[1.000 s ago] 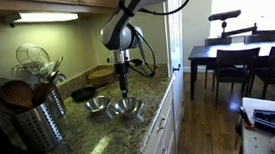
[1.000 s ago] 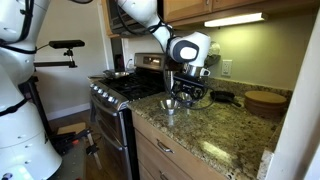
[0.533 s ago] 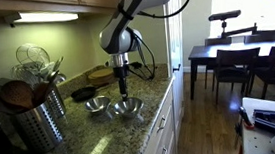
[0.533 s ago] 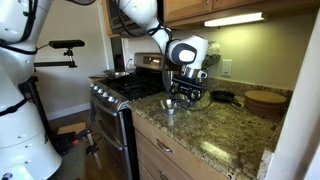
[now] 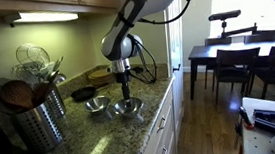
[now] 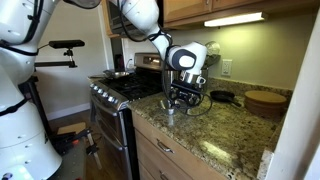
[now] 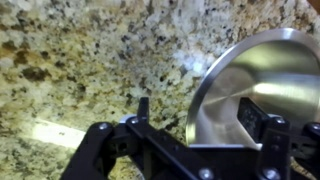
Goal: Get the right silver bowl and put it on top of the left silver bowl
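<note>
Two steel bowls sit side by side on the granite counter. The right silver bowl is the wider one, and the left silver bowl is the smaller one beside it. My gripper hangs straight down over the wider bowl's rim. In the wrist view the gripper is open. One finger is outside the shiny bowl over the granite and the other is inside, so they straddle the rim. The gripper and a steel bowl below it also show near the stove.
A black round dish and a wooden board lie behind the bowls. A steel utensil holder with whisks stands on the near part of the counter. The stove borders the counter. The counter's front edge runs close to the bowls.
My gripper has come down a little toward the wider bowl's rim and stays open. The bowls have not moved.
</note>
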